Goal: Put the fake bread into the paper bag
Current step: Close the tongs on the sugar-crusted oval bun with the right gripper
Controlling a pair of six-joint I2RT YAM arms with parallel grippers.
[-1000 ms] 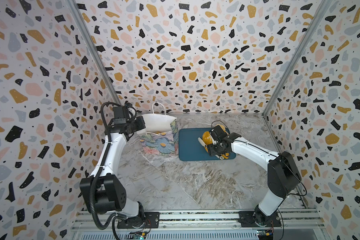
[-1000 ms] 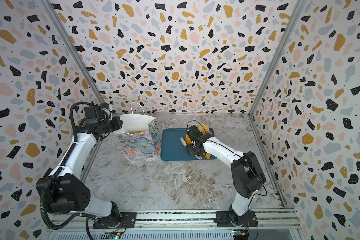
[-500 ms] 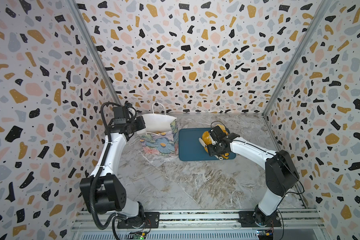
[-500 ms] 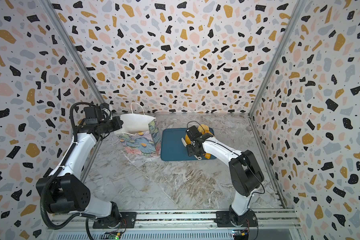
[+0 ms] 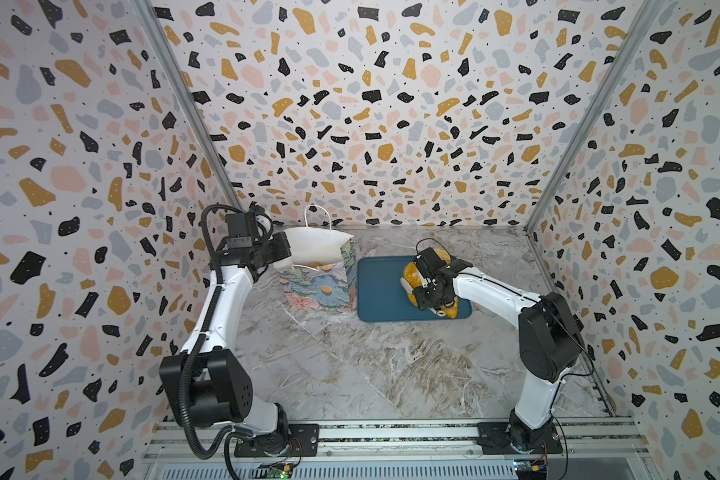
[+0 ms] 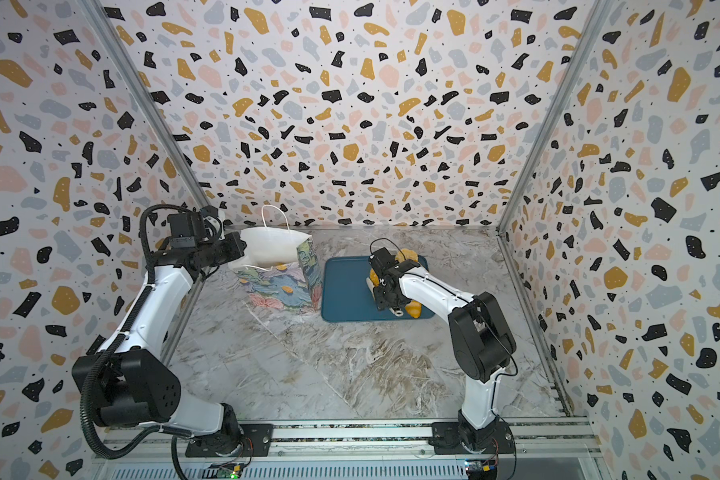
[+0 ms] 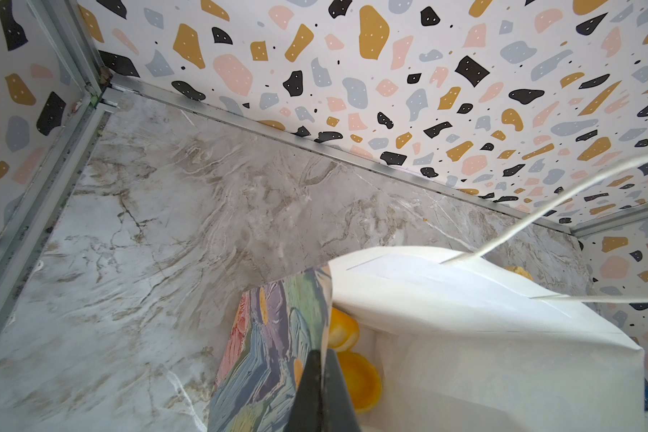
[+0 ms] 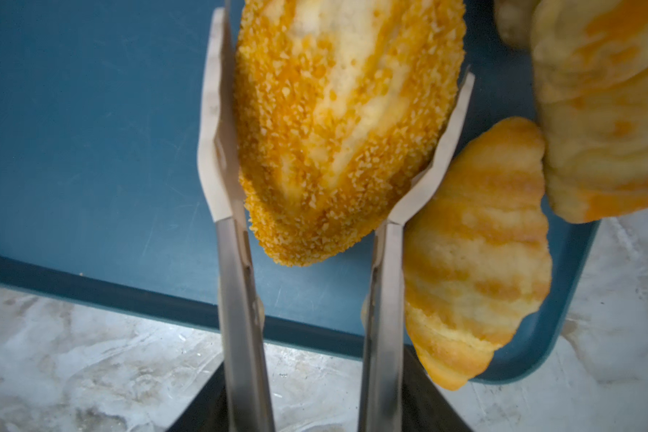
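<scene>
Fingers [image 8: 217, 149] of the right gripper [image 8: 343, 56], two flat metal blades, press one against each long flank of the seeded loaf [image 8: 337, 131], pinching it. The loaf's long axis runs parallel to the blades, one rounded end pointing back toward the wrist. It rests on the dark-blue tray [image 5: 379, 291], right of centre in both top views, largely hidden there beneath the gripper. A striped roll [image 8: 476, 262] lies just beside one blade, its axis nearly parallel to the loaf's. The left gripper [image 7: 320, 355] has its dark fingers pressed together on the rim of the paper bag [image 5: 316, 286], which stands left of the tray, mouth open. Two orange breads [image 7: 356, 381] lie inside it.
</scene>
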